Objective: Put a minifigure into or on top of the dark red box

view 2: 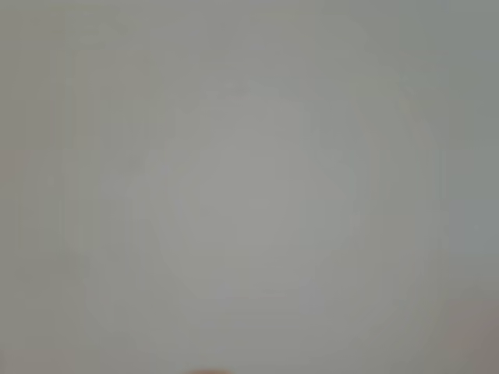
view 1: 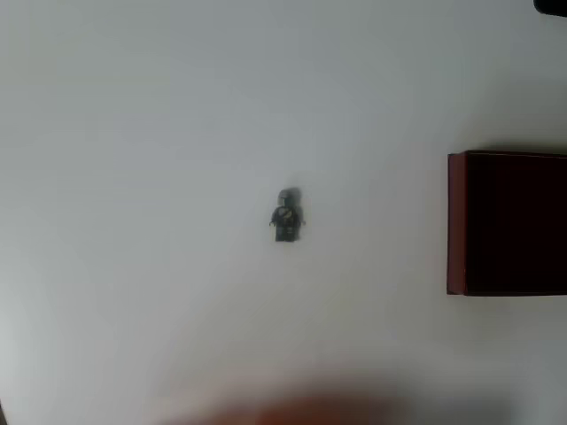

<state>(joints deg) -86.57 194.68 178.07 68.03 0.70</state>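
Overhead view: your minifigure [view 1: 286, 215] lies flat on the white table [view 1: 142, 133], near the middle of the frame, head toward the top edge, legs toward the bottom. Grey helmeted head, dark grey-green body, a small pale mark on the chest. Nothing touches it.

The dark red box [view 1: 456, 221] sits at the right edge, cut off by the frame. You see 1 thin red wall on its left side and a near-black interior beside it. Box and minifigure are well apart, with bare table between them; the figure is level with the box's middle.

Arm pose: along the bottom edge of the overhead view there is a blurred reddish-brown smear [view 1: 292, 414], possibly part of the arm, too soft to read for shape or angle. It lies below the minifigure, apart from it.

Wrist view: pale, grey-white, featureless surface [view 2: 249, 187], out of focus. A faint pinkish fleck [view 2: 209, 372] touches the bottom edge.

Gripper state: you cannot tell from these pictures whether the fingers are apart or together.
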